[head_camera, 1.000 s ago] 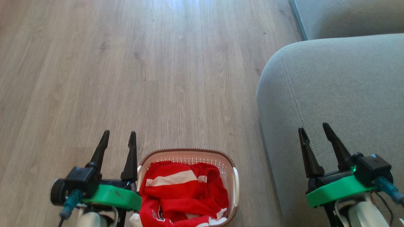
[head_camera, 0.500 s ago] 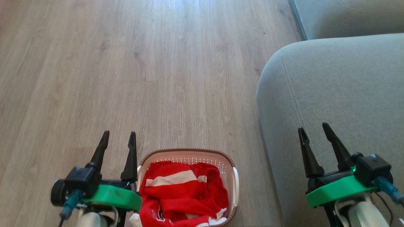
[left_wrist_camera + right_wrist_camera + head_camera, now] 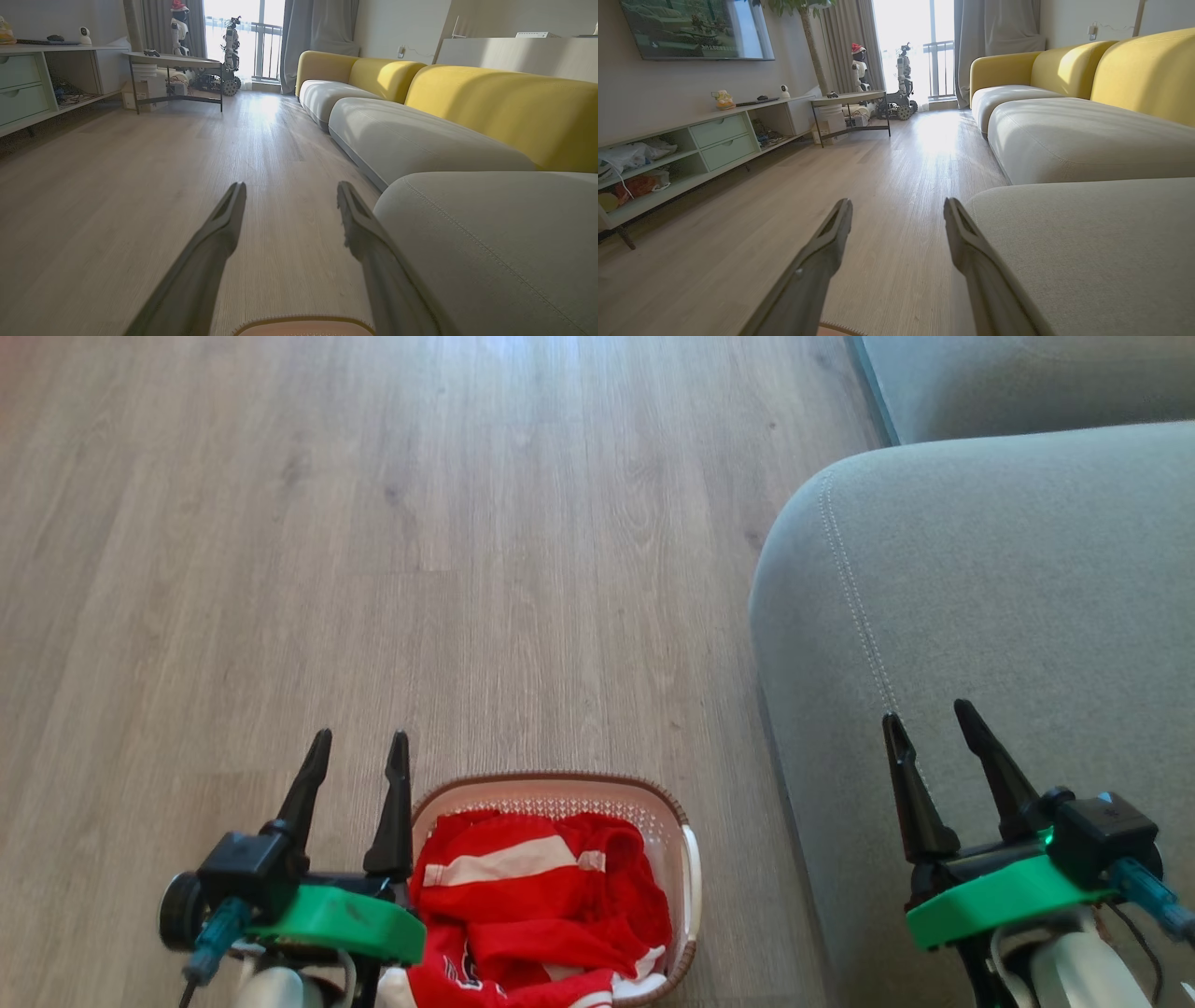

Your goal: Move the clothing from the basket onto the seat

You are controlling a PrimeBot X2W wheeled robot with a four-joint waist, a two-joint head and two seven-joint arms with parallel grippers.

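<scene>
Clothing sits bunched in the basket on the floor, right between your two arms, red folds with a white stripe across the top. Left gripper hovers just beside the basket's left edge, fingers spread and empty. Your right gripper hangs over the seat, fingers also apart, nothing in them. You're dealing with soft, light, floppy fabric, I'd say: it should drape and stretch rather than lift as one piece, and layers may cling together. Aim for a raised ridge of the heap, near that striped fold, and pinch deep so a thick bunch goes between the fingers. Watch for trailing cloth catching on the basket.
</scene>
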